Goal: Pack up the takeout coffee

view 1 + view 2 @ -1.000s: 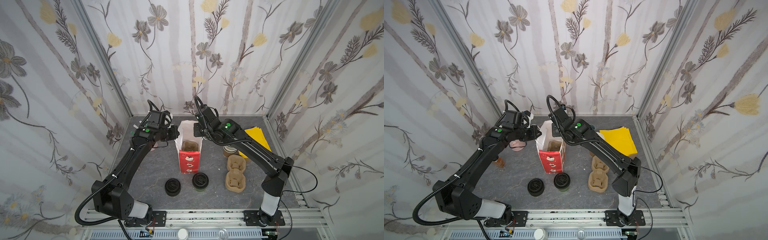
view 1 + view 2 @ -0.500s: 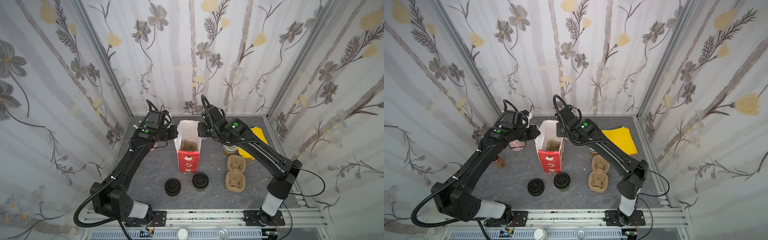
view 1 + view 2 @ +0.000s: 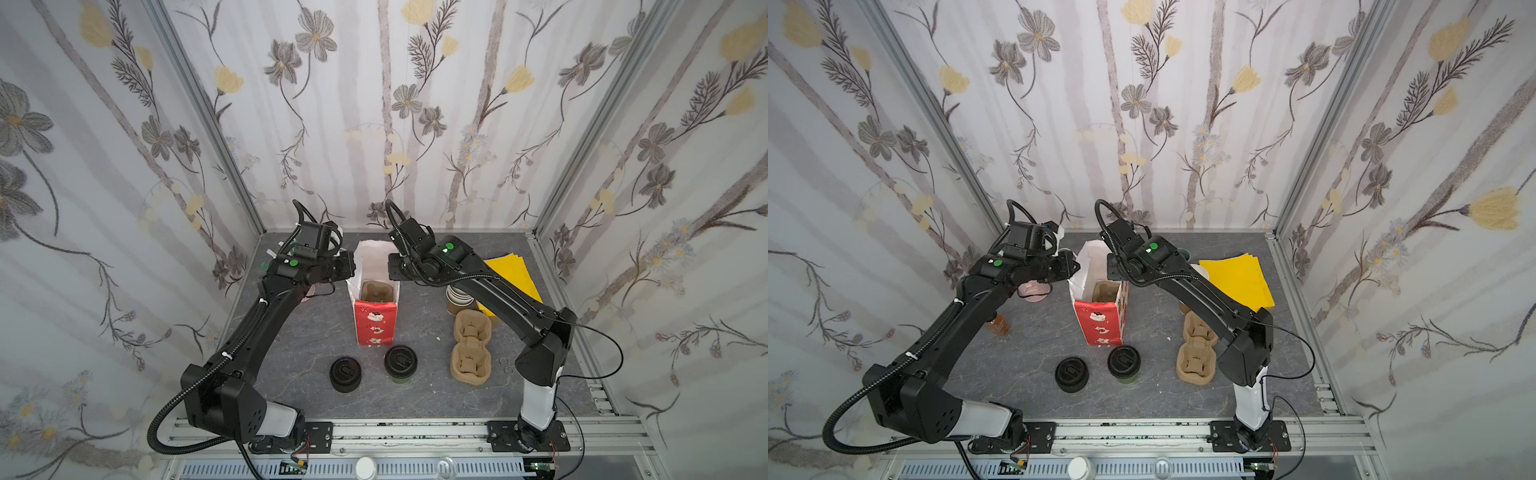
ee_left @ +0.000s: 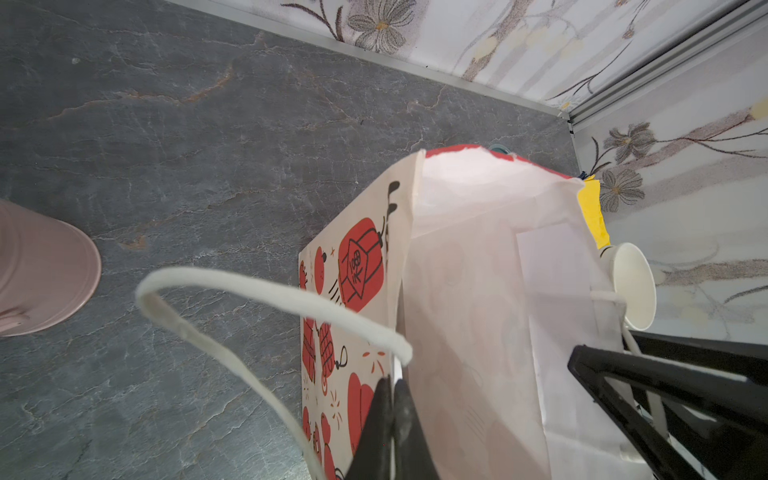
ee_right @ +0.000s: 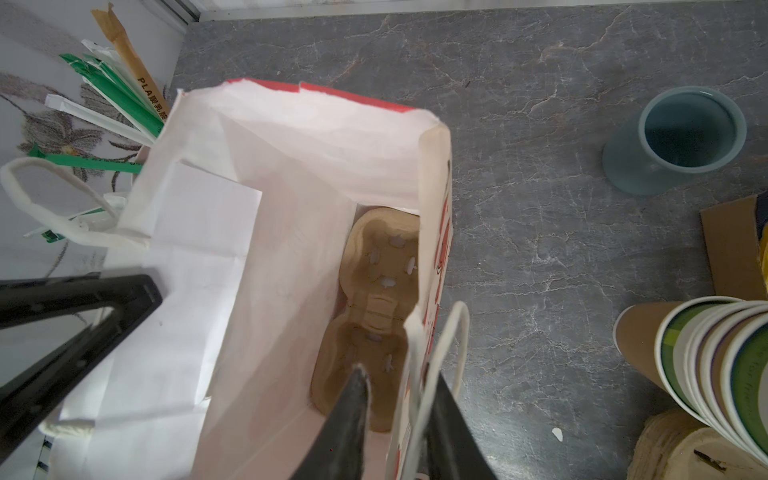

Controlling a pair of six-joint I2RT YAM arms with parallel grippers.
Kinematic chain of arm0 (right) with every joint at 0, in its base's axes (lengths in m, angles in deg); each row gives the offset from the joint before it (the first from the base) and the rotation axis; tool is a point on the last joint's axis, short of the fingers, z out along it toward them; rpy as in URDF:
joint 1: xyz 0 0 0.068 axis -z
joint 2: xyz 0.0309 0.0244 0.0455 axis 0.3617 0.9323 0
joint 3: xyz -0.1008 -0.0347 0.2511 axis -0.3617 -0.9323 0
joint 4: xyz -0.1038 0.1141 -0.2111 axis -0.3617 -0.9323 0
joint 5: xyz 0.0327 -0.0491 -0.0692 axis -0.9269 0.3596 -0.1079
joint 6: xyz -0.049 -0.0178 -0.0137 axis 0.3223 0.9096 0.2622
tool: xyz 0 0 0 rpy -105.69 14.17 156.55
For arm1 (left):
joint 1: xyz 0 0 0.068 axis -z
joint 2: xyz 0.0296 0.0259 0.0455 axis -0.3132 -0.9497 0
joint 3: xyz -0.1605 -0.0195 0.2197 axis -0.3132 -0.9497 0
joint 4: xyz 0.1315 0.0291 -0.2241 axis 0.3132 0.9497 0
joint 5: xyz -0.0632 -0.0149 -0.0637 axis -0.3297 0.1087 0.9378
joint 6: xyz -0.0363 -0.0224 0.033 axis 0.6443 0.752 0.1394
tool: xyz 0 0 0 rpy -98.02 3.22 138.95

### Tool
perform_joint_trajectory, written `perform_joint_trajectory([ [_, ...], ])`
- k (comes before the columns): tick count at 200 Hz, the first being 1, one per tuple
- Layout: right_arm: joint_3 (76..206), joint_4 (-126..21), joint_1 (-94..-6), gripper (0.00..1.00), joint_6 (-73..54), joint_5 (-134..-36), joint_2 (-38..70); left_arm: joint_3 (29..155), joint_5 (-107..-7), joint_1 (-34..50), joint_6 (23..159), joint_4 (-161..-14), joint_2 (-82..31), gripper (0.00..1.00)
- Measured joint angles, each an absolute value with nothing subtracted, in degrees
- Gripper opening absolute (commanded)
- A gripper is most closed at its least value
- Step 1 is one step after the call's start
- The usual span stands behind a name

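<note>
Takeout coffee [image 3: 400, 368], by the table's [image 3: 415, 409] front edge, looks light and crushable, so grip its side gently below the lid [image 3: 400, 360]; your left gripper [image 4: 392, 384] pinches the paper bag [image 3: 375, 328], your right gripper [image 5: 401, 374] gapes astride its rim.

Bag [image 3: 375, 328]: matt paper, soft cord handles [image 4: 266, 294]. Trays [image 3: 469, 365]: rough moulded pulp. Takeout coffee [image 3: 400, 362]: black plastic lid, faint sheen. Tabletop [image 3: 299, 340]: matt, stone-veined.
</note>
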State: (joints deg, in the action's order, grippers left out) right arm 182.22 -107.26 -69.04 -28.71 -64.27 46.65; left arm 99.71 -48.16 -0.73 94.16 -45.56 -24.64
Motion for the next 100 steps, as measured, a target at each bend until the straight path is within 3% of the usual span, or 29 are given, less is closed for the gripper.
perform_joint_trajectory([
  [14,182.35,-107.35,-68.82,0.00,-28.73,-64.27,46.78,99.71,-48.29,-0.73,94.20,-45.59,-24.64,0.00],
  [100,181.39,-103.50,-68.86,0.00,-27.49,-62.02,43.29,96.41,-49.32,-0.73,94.05,-49.15,-20.27,0.00],
])
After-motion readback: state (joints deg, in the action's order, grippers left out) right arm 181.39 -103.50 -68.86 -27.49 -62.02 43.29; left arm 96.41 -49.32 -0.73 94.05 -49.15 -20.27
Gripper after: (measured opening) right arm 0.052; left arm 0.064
